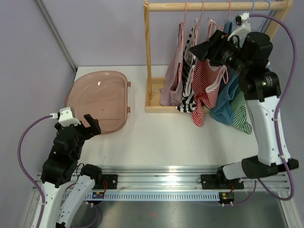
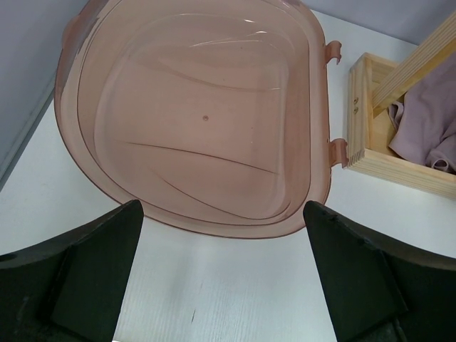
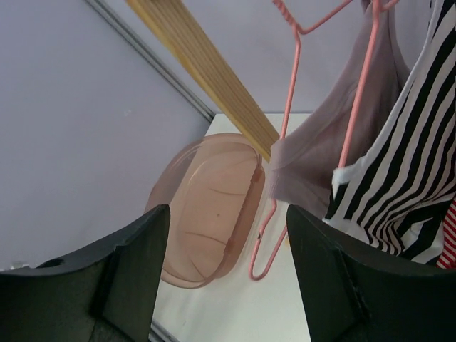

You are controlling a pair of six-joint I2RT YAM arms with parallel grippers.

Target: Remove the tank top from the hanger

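Note:
Several tank tops hang on hangers from a wooden rack (image 1: 218, 5): a mauve one (image 1: 172, 80) at the left, then black-and-white striped (image 1: 188, 90), red-striped (image 1: 204, 85), blue (image 1: 223, 102) and green-striped (image 1: 240, 111). My right gripper (image 1: 195, 49) is raised at the clothes, level with their shoulders, pointing left. In its wrist view it (image 3: 226, 210) stands open with nothing held. A pink wire hanger (image 3: 288, 142) carrying the mauve top (image 3: 320, 149) hangs just beyond the fingers, the striped top (image 3: 406, 171) to its right. My left gripper (image 1: 91, 122) is open, well above the table.
A translucent pink basin (image 1: 99, 95) lies empty on the table's left, just ahead of the left gripper (image 2: 222, 206). The rack's wooden base frame (image 2: 370, 107) sits to the right of the basin (image 2: 206, 121). The rack's upright post (image 3: 206, 71) runs beside the hanger.

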